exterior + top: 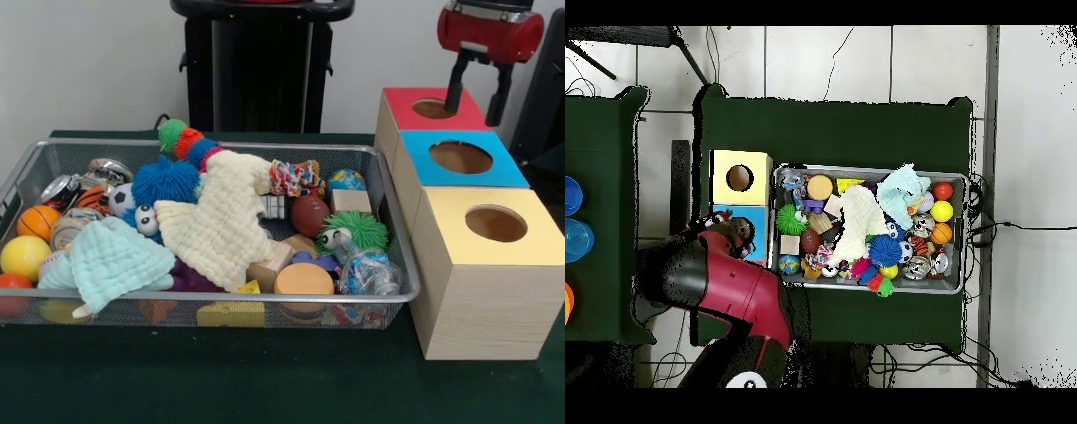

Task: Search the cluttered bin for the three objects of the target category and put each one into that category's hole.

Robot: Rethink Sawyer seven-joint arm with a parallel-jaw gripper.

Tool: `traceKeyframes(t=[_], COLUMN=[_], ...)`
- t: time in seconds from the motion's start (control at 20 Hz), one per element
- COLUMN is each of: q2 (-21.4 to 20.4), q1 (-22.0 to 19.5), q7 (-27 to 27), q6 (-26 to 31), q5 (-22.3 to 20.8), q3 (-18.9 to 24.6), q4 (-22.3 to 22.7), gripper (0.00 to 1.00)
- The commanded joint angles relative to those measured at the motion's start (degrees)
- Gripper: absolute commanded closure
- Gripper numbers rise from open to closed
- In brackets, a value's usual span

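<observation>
The wire mesh bin (221,301) sits on the green table, full of toys; it also shows in the overhead view (870,288). One clear water bottle (365,270) with a blue-and-white label lies in the bin's near right corner, below a green fuzzy ball; overhead it lies near the bin's top left corner (794,184). I see no other bottles; cloths cover much of the pile. My gripper (475,115) hangs open and empty above the blue-topped box. In the overhead view my arm (725,285) hides the red box.
Blue-topped (461,157) and yellow-topped (495,223) boxes stand in a row in front of the red one, right of the bin. A cream cloth (222,223) and a mint cloth (112,258) lie over the toys. Shiny cans (64,187) and balls fill the bin's left end.
</observation>
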Motion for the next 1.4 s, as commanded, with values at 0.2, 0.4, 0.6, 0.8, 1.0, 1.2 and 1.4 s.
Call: traceKeyframes(t=[0.2, 0.4, 0.6, 0.8, 1.0, 1.2, 1.4], q2=[4.47, 5.35, 5.42, 6.53, 7.18, 10.43, 13.76], q1=[-11.55, -16.94, -22.64, -25.33, -28.46, -30.65, -32.3], q7=[-7.22, -13.28, -18.03, -20.29, -23.6, -25.86, -32.58], q6=[0.46, 0.41, -0.2, 3.65, 9.1, 9.86, 12.96], q5=[-11.99, -18.75, -25.9, -33.01, -37.68, -41.49, -46.3], q3=[5.3, 10.03, 16.19, 19.14, 23.92, 30.1, 36.24], q4=[-10.18, -12.07, -13.01, -17.47, -20.1, -23.63, -27.81], gripper=[0.0, 0.0, 0.0, 0.0, 0.0, 0.0, 0.0])
